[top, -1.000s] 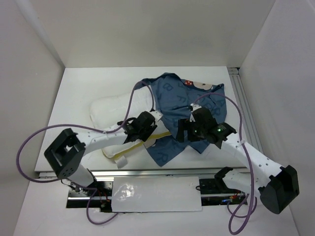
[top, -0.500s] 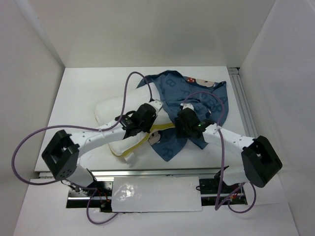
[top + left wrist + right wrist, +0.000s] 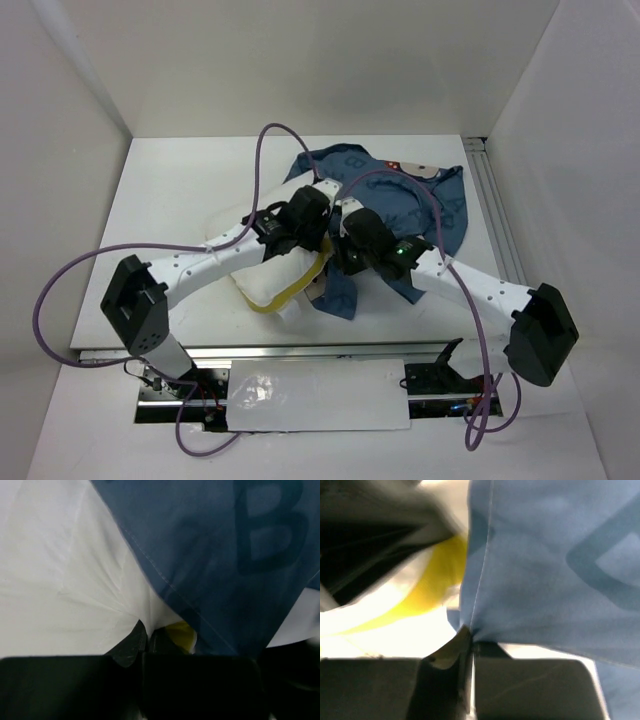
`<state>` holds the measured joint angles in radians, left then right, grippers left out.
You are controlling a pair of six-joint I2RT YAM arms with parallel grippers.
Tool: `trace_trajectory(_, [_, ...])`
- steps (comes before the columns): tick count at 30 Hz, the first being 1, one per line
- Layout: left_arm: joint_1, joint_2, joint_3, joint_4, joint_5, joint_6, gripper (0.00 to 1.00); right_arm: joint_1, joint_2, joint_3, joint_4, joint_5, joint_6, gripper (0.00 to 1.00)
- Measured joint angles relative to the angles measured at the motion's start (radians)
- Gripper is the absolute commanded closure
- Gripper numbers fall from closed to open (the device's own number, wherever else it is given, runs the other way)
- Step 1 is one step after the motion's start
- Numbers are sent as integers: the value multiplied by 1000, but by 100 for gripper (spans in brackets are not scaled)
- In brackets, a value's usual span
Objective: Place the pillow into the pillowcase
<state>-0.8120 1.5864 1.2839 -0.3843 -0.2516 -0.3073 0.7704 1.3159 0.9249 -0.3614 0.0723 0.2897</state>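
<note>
- White pillow [image 3: 60, 580] fabric is pinched by the closed left gripper [image 3: 147, 631], blue pillowcase [image 3: 225, 580] draped just right of it.
- The pillowcase hem is clamped by the closed right gripper [image 3: 470, 634].

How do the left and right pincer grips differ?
The left pincer pinches the white pillow, its cloth creased toward the grip; the right pincer pinches the blue pillowcase at its hem. The left pincer has pillowcase beside it; the right pincer has the pillow's yellow edge beside it. Both are shut.

White tubular arms [image 3: 200, 268] carry blocky black joint housings [image 3: 135, 305] and purple cables [image 3: 70, 270]; the left end effector [image 3: 145, 631] and right end effector [image 3: 468, 636] are black (one green light [image 3: 398, 251]).
</note>
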Motion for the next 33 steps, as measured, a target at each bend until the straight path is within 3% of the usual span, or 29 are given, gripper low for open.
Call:
trace_trajectory(4, [2, 47, 102, -74, 22, -91, 100, 18, -5, 45, -41, -95, 51, 100])
trace_trajectory(12, [-36, 44, 164, -199, 51, -198, 100, -8, -98, 0, -22, -349, 110, 100])
trace_trajectory(15, [-56, 27, 148, -175, 80, -199, 97, -7, -153, -30, -38, -349, 102, 90])
trace_trajectory(16, [-58, 20, 135, -161, 96, -199, 89, -7, -164, -36, -45, -350, 95, 87])
trace_trajectory(19, [-43, -7, 61, -90, 133, -229, 52, 21, -193, -58, -58, -359, 47, 59])
trace_trajectory(24, [4, -38, -130, -11, 206, -254, 42, 116, -238, -59, -90, -364, -41, 38])
trace_trajectory(30, [0, -173, -248, -98, 174, -304, 34, 113, -290, 37, -278, -80, -15, 23])
trace_trajectory(33, [-2, -236, -208, -170, 90, -332, 5, 112, -296, 106, -297, 76, 5, 19])
